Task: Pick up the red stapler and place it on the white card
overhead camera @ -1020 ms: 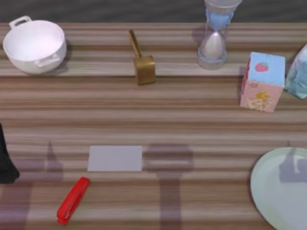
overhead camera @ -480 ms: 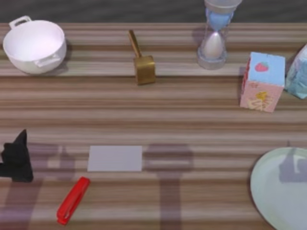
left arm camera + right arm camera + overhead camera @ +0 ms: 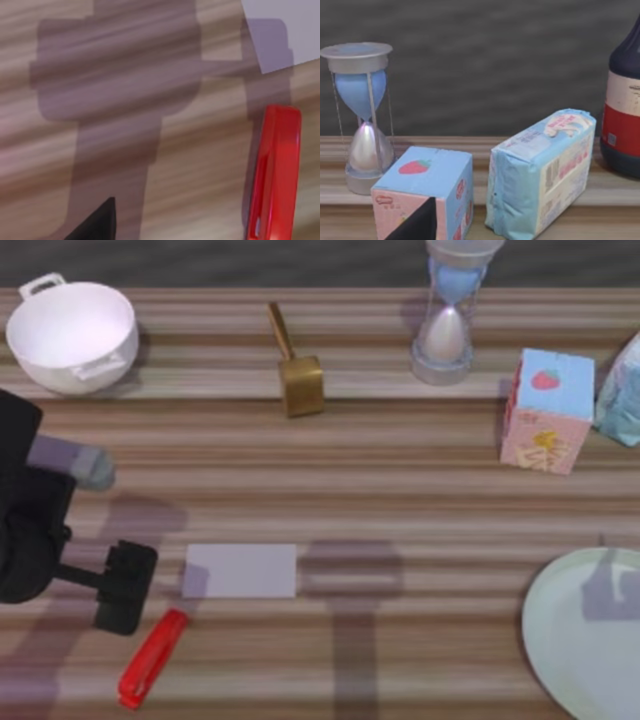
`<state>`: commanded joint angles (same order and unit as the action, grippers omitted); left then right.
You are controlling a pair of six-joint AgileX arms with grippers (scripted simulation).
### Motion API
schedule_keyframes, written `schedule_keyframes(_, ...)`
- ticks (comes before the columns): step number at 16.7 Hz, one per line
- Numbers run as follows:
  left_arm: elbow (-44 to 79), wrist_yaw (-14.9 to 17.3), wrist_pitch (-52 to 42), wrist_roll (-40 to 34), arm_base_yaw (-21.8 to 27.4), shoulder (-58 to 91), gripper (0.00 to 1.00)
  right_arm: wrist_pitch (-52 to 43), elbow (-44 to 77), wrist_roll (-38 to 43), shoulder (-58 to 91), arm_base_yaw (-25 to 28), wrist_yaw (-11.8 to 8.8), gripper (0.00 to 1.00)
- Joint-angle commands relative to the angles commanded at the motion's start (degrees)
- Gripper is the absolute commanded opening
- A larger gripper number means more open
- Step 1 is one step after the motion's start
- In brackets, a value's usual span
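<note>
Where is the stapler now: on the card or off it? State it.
Off: the red stapler lies on the table, apart from the white card.

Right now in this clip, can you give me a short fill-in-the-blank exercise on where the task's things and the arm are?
1. The red stapler lies on the ____, not on the white card.
2. The left gripper hovers near the stapler's end that points toward the ____.
3. The white bowl stands at the table's far ____ corner.
4. The gold mallet stands between the bowl and the ____.

Missing words: table; card; left; hourglass
</note>
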<state>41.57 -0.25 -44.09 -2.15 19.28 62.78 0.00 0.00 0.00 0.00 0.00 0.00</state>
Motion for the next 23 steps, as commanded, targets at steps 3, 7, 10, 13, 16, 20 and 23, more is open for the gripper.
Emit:
schedule_keyframes(3, 8.1, 0.0, -8.4, -0.4, 3.8, 11.9, 1.0, 0.0, 0.0, 0.0, 0.0, 0.0, 0.0, 1.0)
schedule_keyframes(7, 15.6, -0.1, -15.7, -0.7, 7.1, 22.4, 1.0, 0.0, 0.0, 0.0, 0.0, 0.0, 0.0, 1.0)
schedule_keyframes(10, 17.4, -0.1, -17.3, -0.8, 7.9, 24.8, 1.0, 0.0, 0.0, 0.0, 0.0, 0.0, 0.0, 1.0)
schedule_keyframes(13, 17.4, -0.1, -17.3, -0.8, 7.9, 24.8, 1.0, 0.0, 0.0, 0.0, 0.0, 0.0, 0.0, 1.0)
schedule_keyframes(16, 16.7, -0.1, -16.3, -0.7, 7.6, 25.1, 1.0, 0.0, 0.0, 0.0, 0.0, 0.0, 0.0, 1.0)
schedule_keyframes(20, 12.1, -0.1, -8.2, -0.5, 7.6, 28.6, 1.0, 0.0, 0.0, 0.0, 0.0, 0.0, 0.0, 1.0)
schedule_keyframes(23, 7.4, -0.1, 0.4, -0.4, 7.6, 32.4, 1.0, 0.0, 0.0, 0.0, 0.0, 0.0, 0.0, 1.0)
